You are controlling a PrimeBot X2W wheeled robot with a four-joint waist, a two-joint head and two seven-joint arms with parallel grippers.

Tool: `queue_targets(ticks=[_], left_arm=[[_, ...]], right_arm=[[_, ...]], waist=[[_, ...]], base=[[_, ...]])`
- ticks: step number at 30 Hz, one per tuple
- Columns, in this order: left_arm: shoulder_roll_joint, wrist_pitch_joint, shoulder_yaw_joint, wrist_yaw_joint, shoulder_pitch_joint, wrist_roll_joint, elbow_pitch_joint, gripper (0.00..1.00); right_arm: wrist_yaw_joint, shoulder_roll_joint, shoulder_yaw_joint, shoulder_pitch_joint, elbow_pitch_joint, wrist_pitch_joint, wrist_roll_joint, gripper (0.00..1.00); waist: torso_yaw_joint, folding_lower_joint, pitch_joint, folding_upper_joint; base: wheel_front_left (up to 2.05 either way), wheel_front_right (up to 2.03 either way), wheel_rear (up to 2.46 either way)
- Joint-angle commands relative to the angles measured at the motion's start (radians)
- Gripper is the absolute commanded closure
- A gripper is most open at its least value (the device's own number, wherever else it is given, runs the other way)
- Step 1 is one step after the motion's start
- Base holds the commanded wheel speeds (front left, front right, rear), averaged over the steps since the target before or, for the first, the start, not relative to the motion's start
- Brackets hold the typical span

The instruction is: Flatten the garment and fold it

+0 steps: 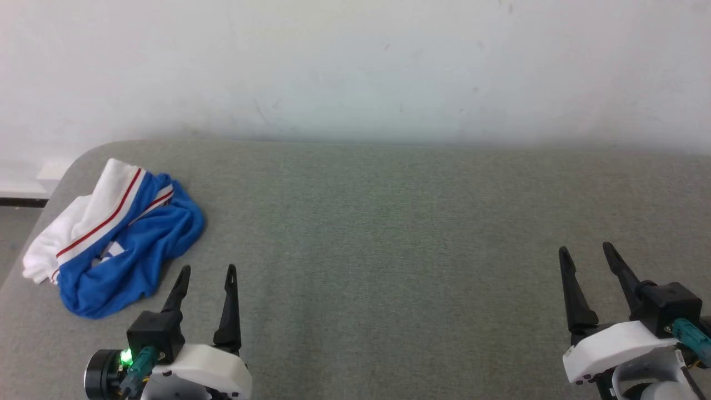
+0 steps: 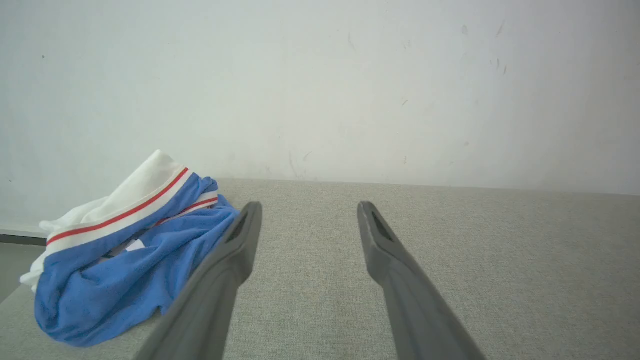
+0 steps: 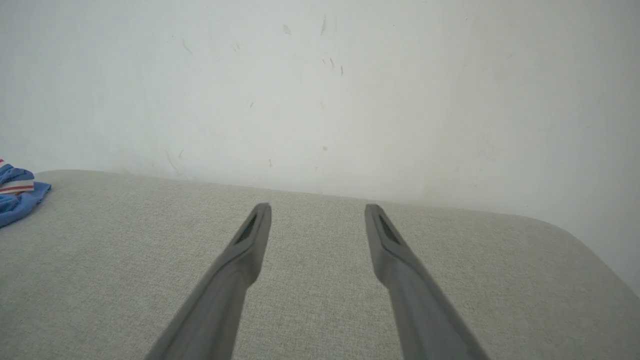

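Head view: the garment [image 1: 119, 239] lies bunched in a heap at the left of the frame, on the grey padded table [image 1: 389, 250]. Its white, red-striped part lies close to the table's rounded left edge. The left gripper [image 1: 208, 269] is at the lower left with its fingers spread and empty, their tips just beside the blue cloth but apart from it. The right gripper [image 1: 585, 249] is at the lower right, also spread and empty, well apart from the shirt. As I judge it, the edge is the main risk: a pull toward the left of the frame, or a loose grab at the white part, could drag cloth over the side.

Left wrist view: the heap fills the lower left, partly behind the left finger [image 2: 220, 280], and blue folds overlap the striped band. The layers are tangled, so a pinch here would likely catch several at once. The shirt would then lift as a lump rather than open out. No hem or shoulder seam can be picked out, so choosing a corner is a guess.

Right wrist view: a small bit of blue and striped cloth shows at the far left edge, with bare table ahead of the spread fingers [image 3: 240, 270]. That arm has a long reach across — it may crowd the left arm as it arrives.
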Motion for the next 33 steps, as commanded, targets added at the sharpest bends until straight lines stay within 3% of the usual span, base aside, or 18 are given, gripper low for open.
queue_targets(ticks=[1, 33], left_arm=[[-0.002, -0.012, 0.007, 0.002, 0.014, -0.01, -0.004, 0.0], [-0.003, -0.077, 0.03, -0.009, 0.064, -0.043, 0.001, 0.0]], right_arm=[[-0.001, 0.002, 0.002, 0.003, 0.005, -0.011, 0.008, 0.0], [-0.001, 0.003, 0.072, 0.004, 0.067, -0.076, 0.04, 0.0]], waist=[[0.026, -0.0001, 0.0, -0.0001], [0.3, -0.0001, -0.025, -0.0001]], base=[[0.0, 0.0, 0.0], [0.0, 0.0, 0.0]])
